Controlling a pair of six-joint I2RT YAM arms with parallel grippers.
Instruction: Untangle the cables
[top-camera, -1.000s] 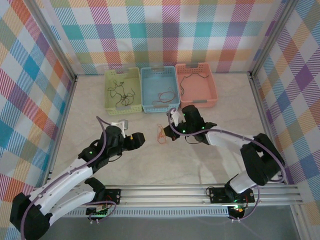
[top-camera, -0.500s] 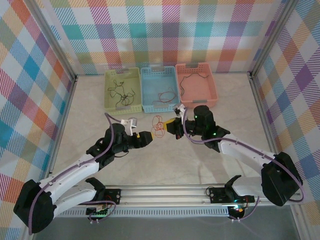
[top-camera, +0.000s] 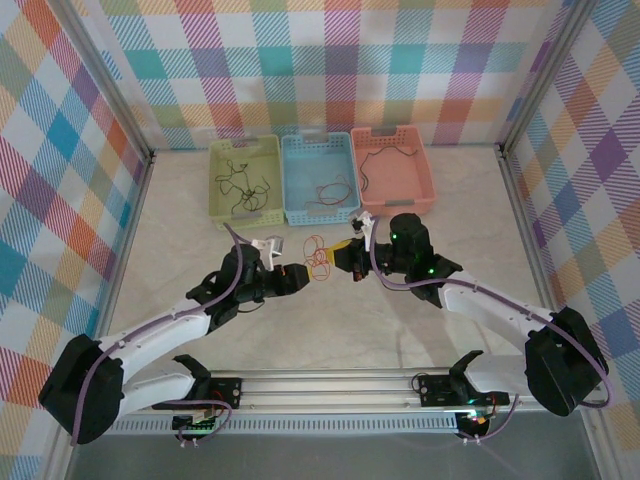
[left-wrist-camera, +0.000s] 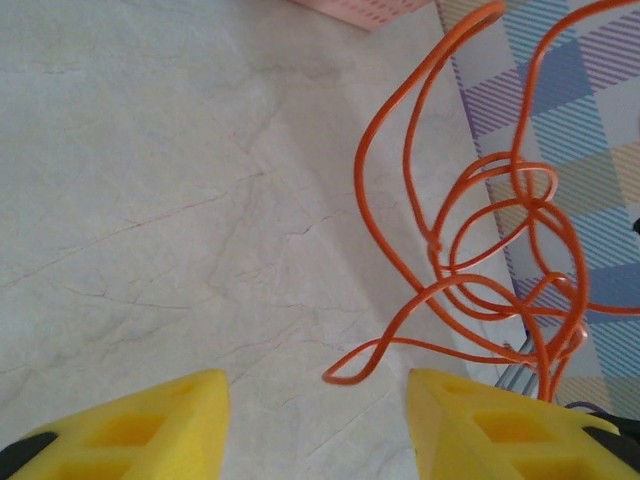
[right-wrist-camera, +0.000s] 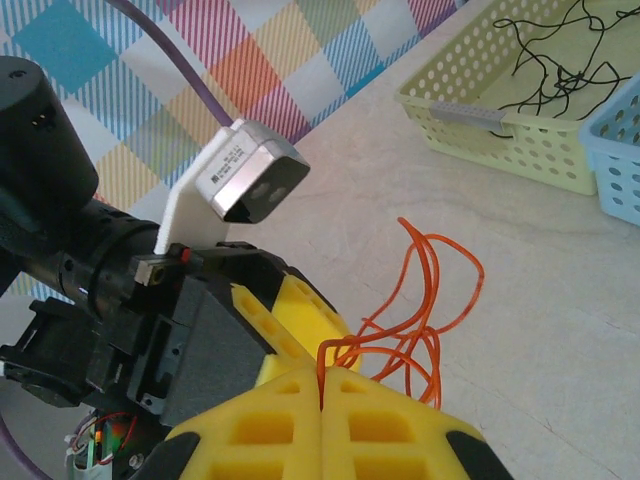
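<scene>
An orange cable (top-camera: 317, 251) hangs in loose loops above the table between the two grippers. My right gripper (top-camera: 340, 257) is shut on one end of it; in the right wrist view the strand (right-wrist-camera: 425, 300) rises from the closed yellow fingertips (right-wrist-camera: 322, 385). My left gripper (top-camera: 303, 273) faces it from the left, jaws open. In the left wrist view the cable's loops (left-wrist-camera: 500, 230) hang ahead and right, and a low bend of it (left-wrist-camera: 345, 378) lies just in front of the gap of the left gripper (left-wrist-camera: 318, 425), untouched. More cables lie in the baskets.
Three baskets stand in a row at the back: green (top-camera: 215, 185) with black wires (top-camera: 243, 185), blue (top-camera: 287, 180) with red wires (top-camera: 330, 190), pink (top-camera: 428, 170) with a dark wire (top-camera: 385, 155). The left gripper's camera and fingers (right-wrist-camera: 270, 300) are close in front of the right gripper.
The right gripper lifted the orange cable off the table. The left gripper moved up to the hanging loops, its jaws narrowing.
</scene>
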